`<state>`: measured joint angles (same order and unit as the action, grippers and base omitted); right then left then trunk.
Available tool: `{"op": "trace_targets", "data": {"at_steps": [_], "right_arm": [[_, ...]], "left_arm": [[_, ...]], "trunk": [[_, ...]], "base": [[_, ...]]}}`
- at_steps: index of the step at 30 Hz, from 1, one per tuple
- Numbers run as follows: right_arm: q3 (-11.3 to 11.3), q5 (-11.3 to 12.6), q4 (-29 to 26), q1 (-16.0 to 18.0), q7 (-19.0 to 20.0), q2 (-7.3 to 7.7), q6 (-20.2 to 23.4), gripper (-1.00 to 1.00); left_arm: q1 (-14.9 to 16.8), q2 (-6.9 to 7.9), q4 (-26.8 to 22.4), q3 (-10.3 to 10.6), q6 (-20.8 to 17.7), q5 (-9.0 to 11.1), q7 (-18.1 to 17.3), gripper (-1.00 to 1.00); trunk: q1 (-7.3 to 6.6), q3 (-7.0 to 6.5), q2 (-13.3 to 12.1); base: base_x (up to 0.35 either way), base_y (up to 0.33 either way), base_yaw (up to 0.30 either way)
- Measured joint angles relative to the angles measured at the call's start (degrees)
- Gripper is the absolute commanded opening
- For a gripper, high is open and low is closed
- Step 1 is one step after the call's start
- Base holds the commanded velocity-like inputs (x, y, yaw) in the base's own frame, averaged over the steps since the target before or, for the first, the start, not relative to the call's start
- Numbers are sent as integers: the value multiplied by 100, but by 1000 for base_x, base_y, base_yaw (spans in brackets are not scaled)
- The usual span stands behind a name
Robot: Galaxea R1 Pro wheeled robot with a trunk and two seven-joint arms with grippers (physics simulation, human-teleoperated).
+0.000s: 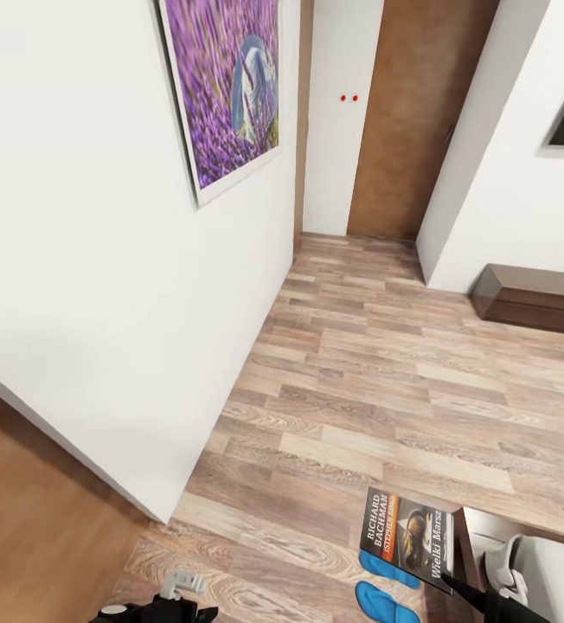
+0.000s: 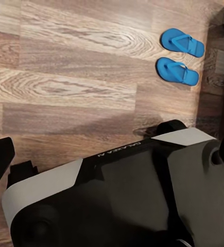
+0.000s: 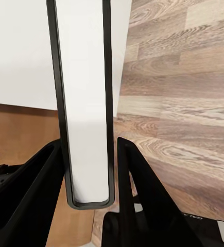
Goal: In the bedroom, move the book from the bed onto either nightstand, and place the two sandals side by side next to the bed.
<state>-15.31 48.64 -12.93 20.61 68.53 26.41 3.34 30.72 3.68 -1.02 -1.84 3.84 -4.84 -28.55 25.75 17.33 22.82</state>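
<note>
Status, left to right: left gripper [image 1: 181, 585] sits low at the near left edge of the head view, nothing in it as far as I can see; can't tell how far its fingers are spread. Mid floor [image 1: 386, 372] is bare planks running to the brown door [image 1: 416, 112] at the far end. Near right: book [image 1: 407, 536] is off the bed, held upright and edge-on in the right gripper [image 3: 88, 170], both fingers closed tight against its covers in the right wrist view. Sandals [image 2: 178, 56] lie on the floor just below the book, parallel and close together, right beside a dark wooden edge [image 1: 465, 536], likely the bed frame. Judgement: sandal step looks done; book is picked but not yet placed. Left: reach a nightstand, set book down.
</note>
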Motion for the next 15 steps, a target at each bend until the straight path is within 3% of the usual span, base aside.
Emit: {"op": "trace_targets", "data": {"at_steps": [15], "right_arm": [[0, 0, 0, 0, -1, 0, 0, -100]], "left_arm": [[0, -29, 0, -4, 0, 0, 3, 100]], "trunk": [[0, -139, 0]], "base": [[0, 0, 0]]}}
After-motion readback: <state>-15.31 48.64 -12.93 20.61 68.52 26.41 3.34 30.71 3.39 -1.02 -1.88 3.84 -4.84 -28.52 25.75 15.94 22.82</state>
